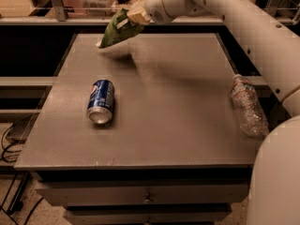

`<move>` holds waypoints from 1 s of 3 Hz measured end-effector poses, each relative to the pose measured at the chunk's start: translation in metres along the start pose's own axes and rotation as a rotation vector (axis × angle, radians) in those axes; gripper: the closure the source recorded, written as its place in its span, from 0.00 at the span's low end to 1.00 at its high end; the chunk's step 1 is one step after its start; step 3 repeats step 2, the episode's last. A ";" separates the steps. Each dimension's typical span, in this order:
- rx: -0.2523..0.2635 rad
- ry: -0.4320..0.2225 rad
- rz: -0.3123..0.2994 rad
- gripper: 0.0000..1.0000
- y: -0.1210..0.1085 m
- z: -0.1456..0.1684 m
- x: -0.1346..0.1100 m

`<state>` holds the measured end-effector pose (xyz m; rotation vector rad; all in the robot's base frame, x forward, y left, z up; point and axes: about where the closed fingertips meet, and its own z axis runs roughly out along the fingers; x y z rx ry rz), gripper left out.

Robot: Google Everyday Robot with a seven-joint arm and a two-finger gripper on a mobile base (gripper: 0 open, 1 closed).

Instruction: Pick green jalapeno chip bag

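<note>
The green jalapeno chip bag hangs tilted in the air above the far left part of the grey table, its pale top band near the gripper. My gripper is shut on the bag's upper end and holds it clear of the tabletop, with a shadow under it. The white arm reaches in from the upper right.
A blue soda can lies on its side at the left middle of the table. A clear plastic bottle lies at the right edge. A rail with shelves and containers runs behind the table. Drawers sit below the front edge.
</note>
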<state>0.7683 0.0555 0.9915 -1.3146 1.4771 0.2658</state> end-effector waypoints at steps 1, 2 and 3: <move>0.067 -0.059 -0.147 1.00 -0.031 -0.044 -0.061; 0.067 -0.059 -0.147 1.00 -0.031 -0.044 -0.061; 0.067 -0.059 -0.147 1.00 -0.031 -0.044 -0.061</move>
